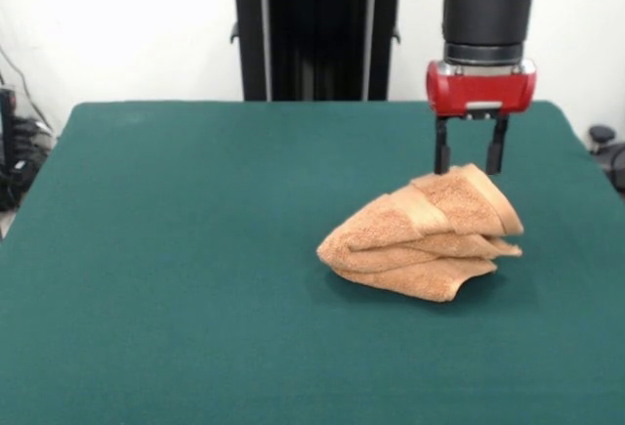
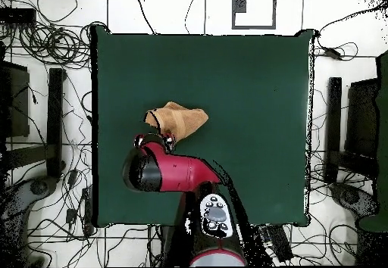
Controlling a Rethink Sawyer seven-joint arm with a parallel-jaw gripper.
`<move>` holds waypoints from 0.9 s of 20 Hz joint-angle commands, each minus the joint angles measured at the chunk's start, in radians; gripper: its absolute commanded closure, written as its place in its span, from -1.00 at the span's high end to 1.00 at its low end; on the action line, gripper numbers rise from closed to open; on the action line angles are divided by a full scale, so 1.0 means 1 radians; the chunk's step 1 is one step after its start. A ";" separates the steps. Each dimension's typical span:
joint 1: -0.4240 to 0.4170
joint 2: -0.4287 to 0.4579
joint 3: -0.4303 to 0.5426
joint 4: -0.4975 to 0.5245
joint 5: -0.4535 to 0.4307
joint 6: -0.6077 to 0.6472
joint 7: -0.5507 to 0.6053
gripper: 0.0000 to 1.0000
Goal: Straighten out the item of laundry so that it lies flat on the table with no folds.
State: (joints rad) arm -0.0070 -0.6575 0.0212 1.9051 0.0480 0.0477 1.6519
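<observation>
The towel (image 1: pixel 422 234) lies bunched in folds on the green table (image 1: pixel 176 278), ringed by bare felt; the gripper (image 1: pixel 470 163) straddles its raised top edge, fingers spread apart.

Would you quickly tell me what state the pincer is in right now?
Pincer: open, fingers apart, tips at the top of the bunched towel; holding nothing that can be seen.
</observation>
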 commanded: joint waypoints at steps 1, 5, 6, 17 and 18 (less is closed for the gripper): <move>0.042 -0.007 0.079 -0.047 0.051 0.094 0.177 1.00; 0.026 -0.025 0.092 -0.042 0.057 0.117 0.174 1.00; 0.016 -0.027 0.102 -0.040 0.052 0.120 0.165 1.00; -0.037 -0.025 0.125 -0.073 0.040 0.183 0.125 1.00; -0.029 -0.031 0.112 -0.080 0.040 0.197 0.126 1.00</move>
State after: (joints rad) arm -0.0412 -0.6985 0.0304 1.8789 0.0518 0.0961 1.6519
